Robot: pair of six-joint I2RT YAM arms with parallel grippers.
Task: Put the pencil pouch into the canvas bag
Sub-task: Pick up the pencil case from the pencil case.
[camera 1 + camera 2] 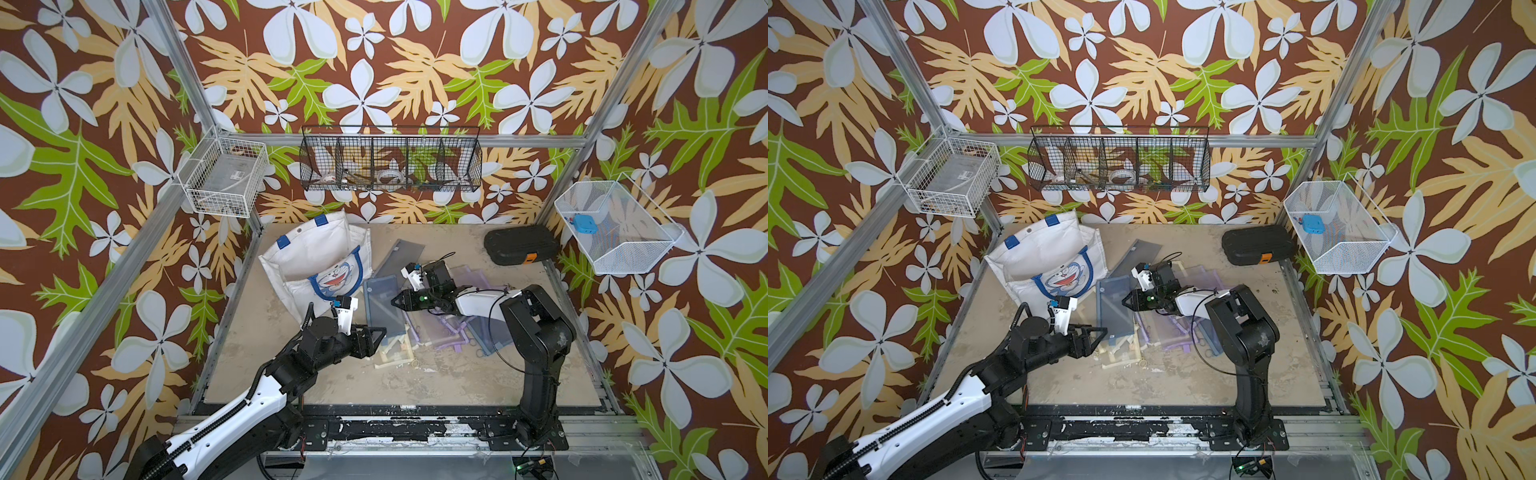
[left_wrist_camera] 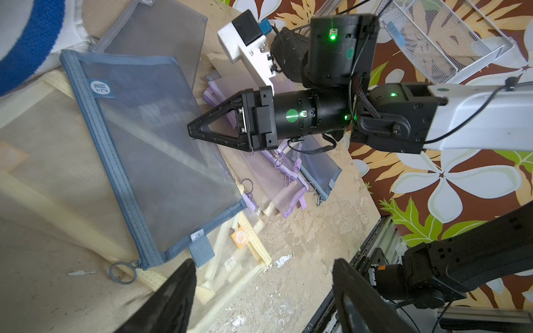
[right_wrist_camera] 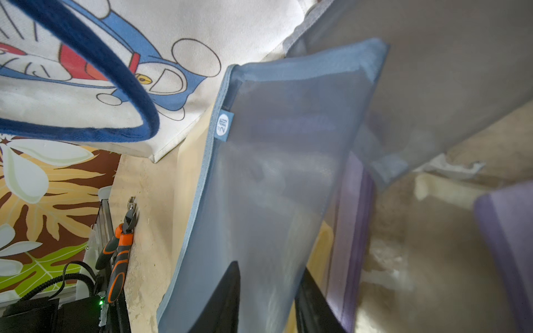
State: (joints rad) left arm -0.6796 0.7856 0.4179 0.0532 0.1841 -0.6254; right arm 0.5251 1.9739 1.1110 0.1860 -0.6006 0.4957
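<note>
Grip first: the right gripper (image 1: 394,300) straddles the right edge of the blue mesh pencil pouch (image 1: 380,311), which lies atop the heap just right of the canvas bag (image 1: 316,253) — whether it pinches yet, I cannot tell. It should bite well into the hem before lifting. The left gripper (image 2: 264,288) gapes, empty. Count: one bag, one black case (image 1: 521,245), at least six pouches.

Soft, even light, faint shadows; top views sharp, bowed at edges; right wrist view smeared, blue pouch (image 3: 274,173) unfocused.
</note>
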